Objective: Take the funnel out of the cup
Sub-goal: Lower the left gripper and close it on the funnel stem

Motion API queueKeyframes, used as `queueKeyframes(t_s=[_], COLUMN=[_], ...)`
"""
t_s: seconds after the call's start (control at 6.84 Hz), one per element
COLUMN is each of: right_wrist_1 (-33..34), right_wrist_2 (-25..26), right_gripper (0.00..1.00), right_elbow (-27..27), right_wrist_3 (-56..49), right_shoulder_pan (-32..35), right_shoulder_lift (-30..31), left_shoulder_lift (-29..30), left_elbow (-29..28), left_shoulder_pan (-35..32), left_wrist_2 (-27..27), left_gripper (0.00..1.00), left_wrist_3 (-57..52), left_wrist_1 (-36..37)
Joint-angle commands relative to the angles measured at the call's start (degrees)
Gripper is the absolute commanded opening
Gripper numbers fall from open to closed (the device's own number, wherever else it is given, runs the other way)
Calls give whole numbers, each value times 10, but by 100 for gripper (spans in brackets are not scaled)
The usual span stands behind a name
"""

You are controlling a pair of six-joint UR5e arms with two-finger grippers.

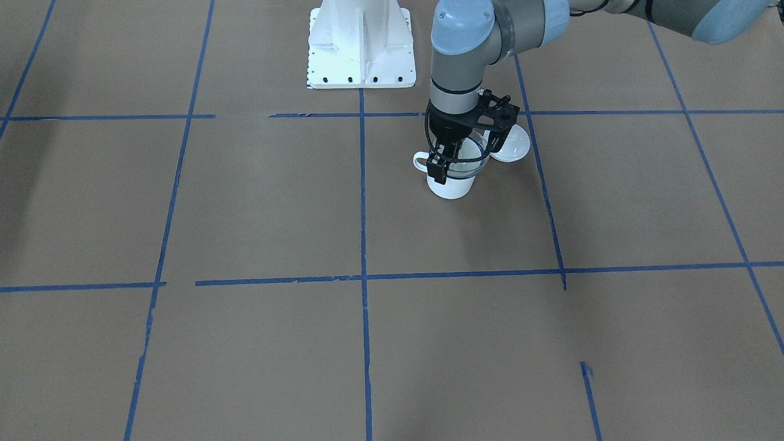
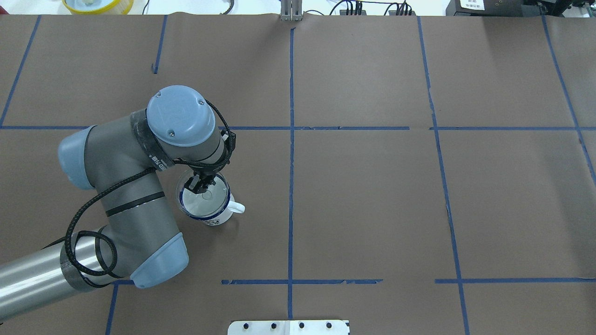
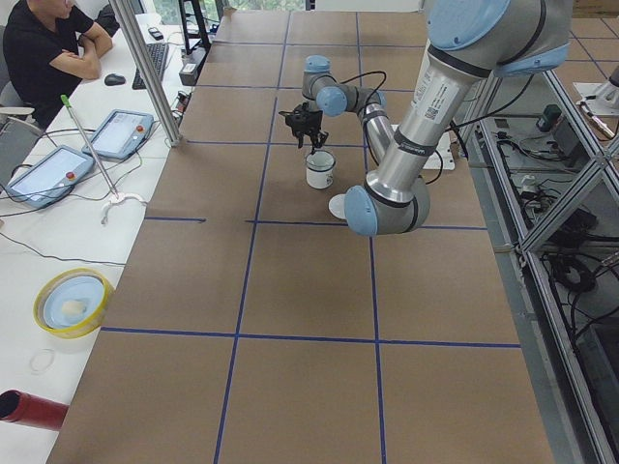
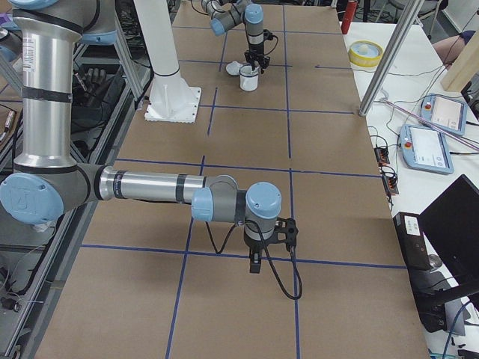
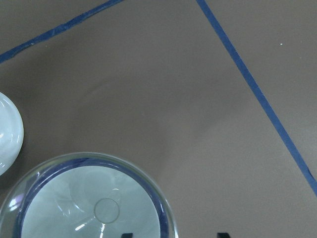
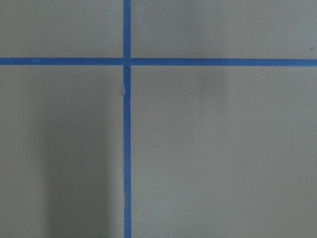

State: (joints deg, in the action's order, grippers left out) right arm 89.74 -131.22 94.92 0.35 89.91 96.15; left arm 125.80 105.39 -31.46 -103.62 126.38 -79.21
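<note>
The cup [image 1: 452, 185], a white enamel mug with a dark blue rim, stands upright on the brown table, its handle [image 1: 420, 162] to one side. The clear funnel [image 1: 472, 160] sits in its mouth; it also shows in the left wrist view [image 5: 74, 198] over the cup's blue rim [image 5: 151, 186]. My left gripper [image 1: 445, 163] is down at the funnel's rim and open: in the left wrist view [image 5: 175, 235] one fingertip stands inside the rim and one outside. My right gripper [image 4: 254, 265] shows only in the exterior right view, low over bare table; it is open.
A white domed lid [image 1: 512, 144] lies right beside the cup, on the robot's side. The white robot base plate [image 1: 361, 55] is behind it. A yellow bowl [image 3: 73, 302] and a red cylinder [image 3: 27, 408] lie off the table's far edge. An operator [image 3: 48, 39] sits there.
</note>
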Motion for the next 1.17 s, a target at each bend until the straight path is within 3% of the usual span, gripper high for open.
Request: queueKeyframes(t_s=[0.0,0.15,0.44,0.58,0.88,1.02], right_wrist_1=[0,0,0,0,0,0], right_wrist_2=[0,0,0,0,0,0], right_gripper=[100,100,100,100,100,100], right_elbow=[0,0,0,-1,0,0], right_wrist_3=[0,0,0,0,0,0], right_shoulder_pan=[0,0,0,0,0,0], right_shoulder_lift=[0,0,0,0,0,0], left_shoulder_lift=[0,-2,-4,-2,1,4], left_elbow=[-3,-2,2,5,20,52], left_shoulder_pan=[2,2,2,2,-3,-5], left_wrist_2=[0,0,0,1,1,2], left_gripper=[56,52,13,0,0,0], left_wrist_3=[-1,-2,1,1,-2,-4], left_wrist_1=[-1,-1,-1,0,13,59])
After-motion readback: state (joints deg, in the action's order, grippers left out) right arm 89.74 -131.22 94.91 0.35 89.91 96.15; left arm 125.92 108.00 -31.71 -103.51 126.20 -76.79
